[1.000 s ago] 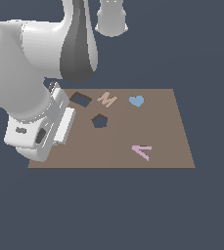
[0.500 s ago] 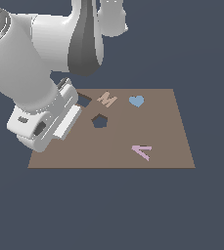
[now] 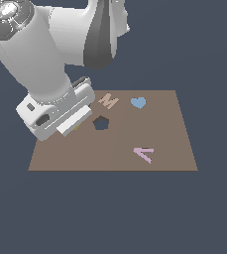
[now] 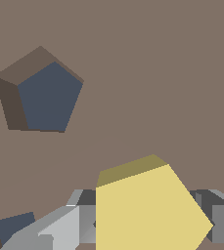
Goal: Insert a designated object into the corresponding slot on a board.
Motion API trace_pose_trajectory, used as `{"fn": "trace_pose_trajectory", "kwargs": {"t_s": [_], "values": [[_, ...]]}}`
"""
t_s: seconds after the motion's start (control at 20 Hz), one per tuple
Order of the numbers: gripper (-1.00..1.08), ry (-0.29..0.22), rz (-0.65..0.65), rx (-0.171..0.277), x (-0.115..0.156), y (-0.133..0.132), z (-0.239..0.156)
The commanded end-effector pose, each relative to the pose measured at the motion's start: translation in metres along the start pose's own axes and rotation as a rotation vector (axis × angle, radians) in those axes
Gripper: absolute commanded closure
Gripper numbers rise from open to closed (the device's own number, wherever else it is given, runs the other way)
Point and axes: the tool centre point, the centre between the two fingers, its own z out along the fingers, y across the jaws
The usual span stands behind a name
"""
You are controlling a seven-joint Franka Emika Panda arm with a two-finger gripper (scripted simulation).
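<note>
The yellow block (image 4: 147, 210) sits between the gripper (image 4: 147, 222) fingers (image 4: 55, 229), over the brown board (image 4: 157, 73). The jaws look clamped on its two sides. It looks hard and thick, probably light, with flat smooth sides that could slip. I think the flat sides are the best place to hold it, so it stays straight. In the wrist view the pentagon hole (image 4: 45, 97) is at about 10 o'clock from the block, near but apart. In the exterior view, the arm hides the block.
</note>
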Motion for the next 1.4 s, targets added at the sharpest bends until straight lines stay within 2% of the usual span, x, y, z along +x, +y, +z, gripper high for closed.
{"fn": "trace_pose_trajectory", "kwargs": {"t_s": [0.0, 0.8, 1.35], "values": [[1.08, 0.001, 0.094, 0.0, 0.002, -0.009, -0.001], [1.08, 0.001, 0.652, 0.0, 0.034, -0.052, -0.004], [1.08, 0.001, 0.897, 0.001, 0.056, -0.064, -0.005]]}}
